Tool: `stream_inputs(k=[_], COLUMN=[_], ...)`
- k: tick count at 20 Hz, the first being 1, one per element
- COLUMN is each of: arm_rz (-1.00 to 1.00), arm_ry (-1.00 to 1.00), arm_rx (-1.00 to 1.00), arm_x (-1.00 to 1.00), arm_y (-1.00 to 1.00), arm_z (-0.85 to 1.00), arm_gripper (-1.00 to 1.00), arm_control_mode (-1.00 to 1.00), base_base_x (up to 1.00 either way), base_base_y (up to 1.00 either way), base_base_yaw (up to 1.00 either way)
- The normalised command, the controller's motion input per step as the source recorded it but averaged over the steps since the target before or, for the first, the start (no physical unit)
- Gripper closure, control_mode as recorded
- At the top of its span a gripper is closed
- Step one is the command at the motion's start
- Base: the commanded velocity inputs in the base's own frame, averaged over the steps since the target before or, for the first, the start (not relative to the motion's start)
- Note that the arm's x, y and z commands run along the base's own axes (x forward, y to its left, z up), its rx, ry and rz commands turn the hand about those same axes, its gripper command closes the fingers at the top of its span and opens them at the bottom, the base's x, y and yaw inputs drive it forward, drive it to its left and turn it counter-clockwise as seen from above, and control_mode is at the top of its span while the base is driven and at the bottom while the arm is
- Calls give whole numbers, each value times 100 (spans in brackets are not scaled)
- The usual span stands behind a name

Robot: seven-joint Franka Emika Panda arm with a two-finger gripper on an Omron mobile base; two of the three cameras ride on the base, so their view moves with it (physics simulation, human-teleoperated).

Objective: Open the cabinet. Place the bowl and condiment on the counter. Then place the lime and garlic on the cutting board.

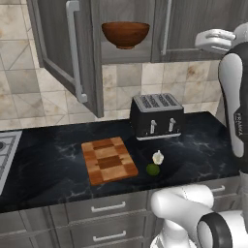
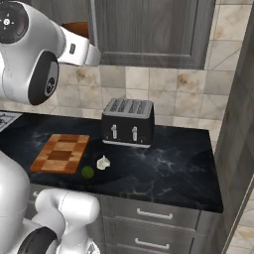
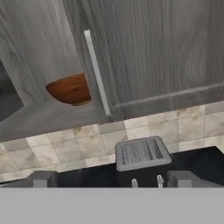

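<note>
The cabinet point(image 1: 181, 24) has its left door point(image 1: 68, 53) swung open; the right door point(image 3: 157, 52) with its silver bar handle point(image 3: 97, 72) is closed. On the shelf in the opening sits the reddish-brown bowl point(image 1: 125, 34), also seen as the bowl point(image 3: 70, 89) in the hand view. The condiment is hidden. My gripper point(image 3: 113, 180) is open and empty, held back from the cabinet, facing the closed door above the toaster. On the counter point(image 1: 48, 164) lies the checkered cutting board point(image 1: 109, 160). The garlic point(image 1: 158, 157) and lime point(image 1: 153, 169) rest just to its right.
A black toaster point(image 1: 156, 115) stands against the tiled wall behind the garlic. A stove point(image 1: 6, 150) edges the counter's far left. Grey drawers point(image 1: 106, 207) run below. A tall dark panel point(image 2: 238, 124) bounds the counter on the right.
</note>
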Motion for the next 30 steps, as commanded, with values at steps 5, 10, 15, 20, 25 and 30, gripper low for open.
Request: stream_inputs(k=[5,10,15,20,25,30], arm_rz=[0,0,0,0,0,0], arm_ry=[26,17,0,-4,-28,-10], arm_rx=[-15,-7,-5,-4,-6,-6], arm_x=[31,31,53,43,10,28], arm_y=[12,4,0,0,1,12], arm_z=[2,9,-13,-24,-15,-14], arm_gripper=[-100,-100,-100,-100,-100,-100], arm_control_mode=[-100,-100,-100,-100,-100,-100], base_base_x=[0,0,0,0,0,0], base_base_y=[0,0,0,0,0,0], base_base_yaw=[0,0,0,0,0,0])
